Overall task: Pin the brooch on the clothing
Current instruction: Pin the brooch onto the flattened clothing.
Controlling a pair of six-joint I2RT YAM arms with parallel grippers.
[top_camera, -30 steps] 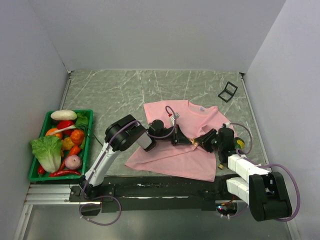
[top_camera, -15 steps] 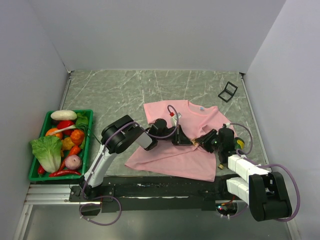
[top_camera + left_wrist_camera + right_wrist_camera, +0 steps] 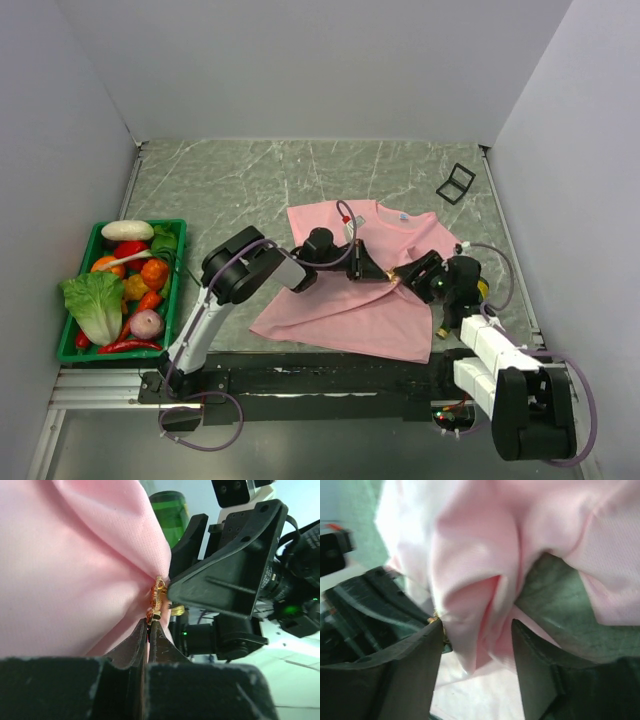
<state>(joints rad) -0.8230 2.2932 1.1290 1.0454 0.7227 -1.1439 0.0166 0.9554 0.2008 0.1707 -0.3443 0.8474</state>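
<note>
While the left gripper (image 3: 150, 625) pinches the tiny orange-gold jagged brooch (image 3: 156, 597) at its tips against the soft pink T-shirt (image 3: 75, 565), the right gripper (image 3: 476, 625) straddles a fold, spread. Pinning seems underway; next, seat the clasp.

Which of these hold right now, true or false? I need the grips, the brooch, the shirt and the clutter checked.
1. The left gripper is shut, with its tips at the brooch. True.
2. The right gripper is clamped tight on the shirt. False: its jaws stand apart around a shirt fold.
3. The shirt lies flat all over. False: it is bunched to a peak at the brooch.
4. The basket sits at the table's left side. True.
5. The black case lies on the shirt. False: it lies apart, near the far right corner.
</note>
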